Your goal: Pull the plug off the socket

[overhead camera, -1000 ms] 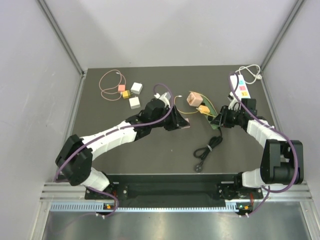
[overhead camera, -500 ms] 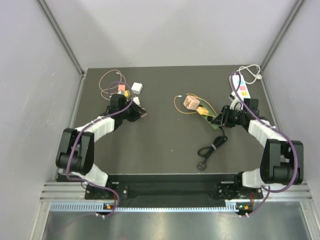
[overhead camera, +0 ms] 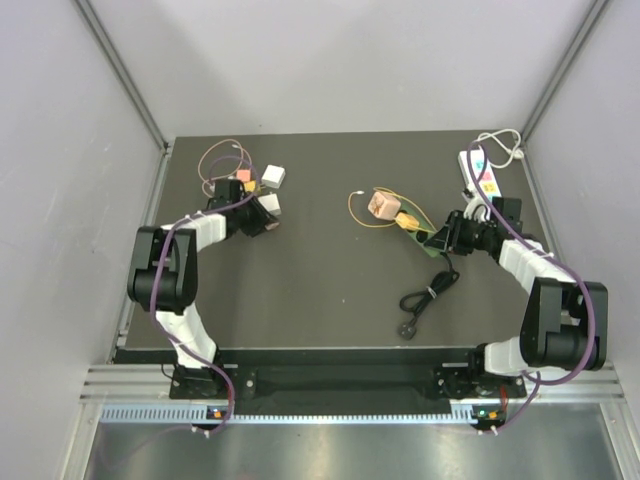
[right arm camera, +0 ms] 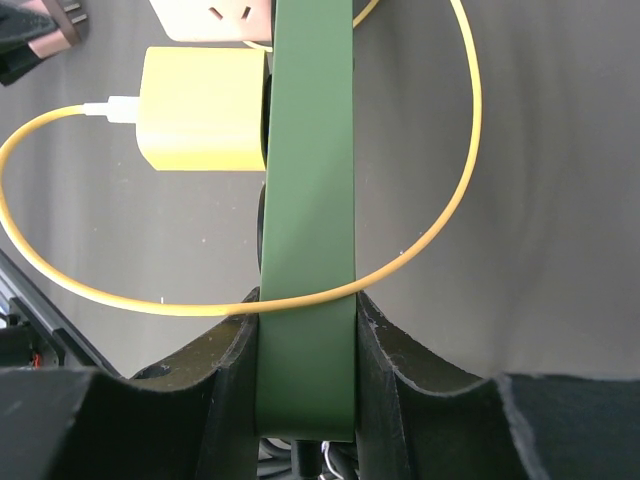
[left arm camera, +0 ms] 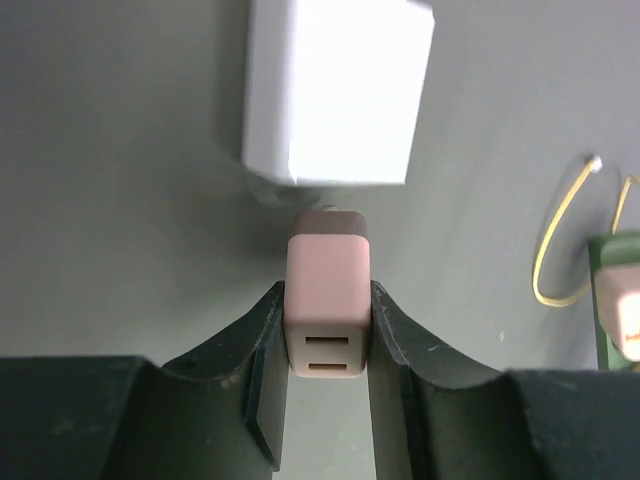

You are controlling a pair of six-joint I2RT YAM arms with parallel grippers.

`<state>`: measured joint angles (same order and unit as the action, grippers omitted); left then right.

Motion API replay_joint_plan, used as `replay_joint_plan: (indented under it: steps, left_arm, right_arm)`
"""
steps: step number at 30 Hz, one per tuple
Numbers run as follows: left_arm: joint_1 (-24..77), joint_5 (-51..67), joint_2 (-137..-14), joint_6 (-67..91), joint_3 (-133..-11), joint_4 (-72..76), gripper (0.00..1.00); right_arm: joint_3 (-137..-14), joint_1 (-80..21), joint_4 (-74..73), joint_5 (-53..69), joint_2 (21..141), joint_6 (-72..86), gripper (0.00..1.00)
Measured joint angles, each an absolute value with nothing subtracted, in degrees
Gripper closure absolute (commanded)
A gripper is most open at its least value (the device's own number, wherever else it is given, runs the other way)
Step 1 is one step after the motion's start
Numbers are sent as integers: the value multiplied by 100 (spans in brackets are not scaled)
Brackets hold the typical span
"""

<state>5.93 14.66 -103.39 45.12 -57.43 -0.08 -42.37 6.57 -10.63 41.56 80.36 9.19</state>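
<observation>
Dark matte tabletop (overhead camera: pixel 330 290). My right gripper (right arm camera: pixel 305 305) is clamped on the long green socket strip (right arm camera: pixel 308 200), centre-right. My left gripper (left arm camera: pixel 327 295) pinches the small pink square plug (left arm camera: pixel 328 270), free of the strip, upper left. I'd call it done bar release. The right wrist and top views make plain that a yellow cube plug (right arm camera: pixel 205 108) sits in the strip.

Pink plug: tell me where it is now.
In the left wrist view, the pink plug is clamped in the left hand, beside a white charger, at the far left of the table.
</observation>
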Motion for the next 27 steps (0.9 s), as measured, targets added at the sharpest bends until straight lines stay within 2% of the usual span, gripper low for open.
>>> replay_joint_plan:
  steps: [1,4,5,13,18,23,27]
  left_arm:
    - [552,1448,-10379,4480,-5815,-47,54]
    - [454,1354,-10541,4309,-6040,-185,36]
    - [432,1308,-10573,4263,-6086,-244,26]
    - [403,923,-10254,3776,-6184,-720,24]
    - [399,1094,-9153,3566,-5730,-674,26]
    - [489,2014,-8044,4145,-4716,517,27]
    - [1092,2506,-8086,5017,-4058,1496,27]
  right_arm:
    - [-4237,663,-1066,4160,8034,917,100]
    - [-4237,674,-1063,4182,8036,919,100]
    - [-4237,683,-1063,4195,8036,919,100]
    - [-4237,707,-993,4303,8119,917,100]
    - [-4237,711,-987,4379,8128,908,100]
    - [-4237,720,-969,4530,8176,869,100]
    - [-4237,720,-941,4613,8243,834,100]
